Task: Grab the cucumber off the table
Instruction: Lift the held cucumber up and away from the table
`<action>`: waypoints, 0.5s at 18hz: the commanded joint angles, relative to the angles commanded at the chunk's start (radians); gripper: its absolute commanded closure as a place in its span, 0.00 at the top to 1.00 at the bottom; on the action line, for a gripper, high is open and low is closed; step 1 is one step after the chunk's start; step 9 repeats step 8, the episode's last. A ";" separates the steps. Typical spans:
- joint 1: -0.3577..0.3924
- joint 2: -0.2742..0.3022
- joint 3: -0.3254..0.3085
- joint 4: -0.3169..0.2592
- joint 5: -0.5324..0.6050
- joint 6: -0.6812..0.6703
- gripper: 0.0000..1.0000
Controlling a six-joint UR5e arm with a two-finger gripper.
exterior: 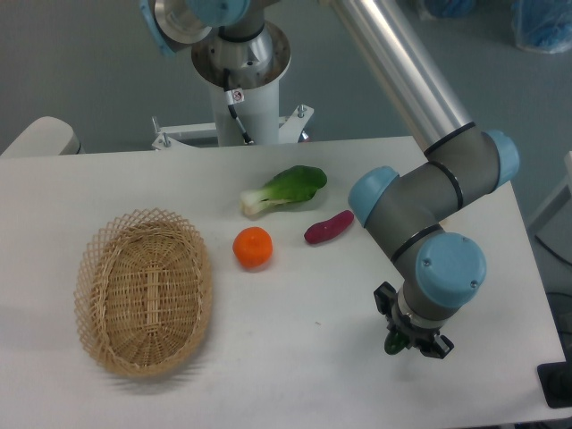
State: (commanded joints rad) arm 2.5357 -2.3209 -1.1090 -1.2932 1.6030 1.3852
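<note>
Camera: white counter [295, 357] with rounded corners, grey floor beyond. Wicker basket [143, 295] near left; orange [253, 247], bok choy [286, 189] and purple vegetable [328, 227] mid-counter. Gripper [409, 341] low at near right; fingers mostly hidden under wrist, opening cannot be told. Cucumber [392, 341]: a dark green bit shows at the fingers.

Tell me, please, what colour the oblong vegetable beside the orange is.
Purple-red, in the fixed camera view.

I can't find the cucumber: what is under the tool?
Beneath the black two-finger tool, a small dark green glossy piece shows at the fingers, above the white table, probably the cucumber. The rest is covered.
</note>
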 joint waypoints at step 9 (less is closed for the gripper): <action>0.000 0.006 -0.017 0.014 -0.002 0.002 0.33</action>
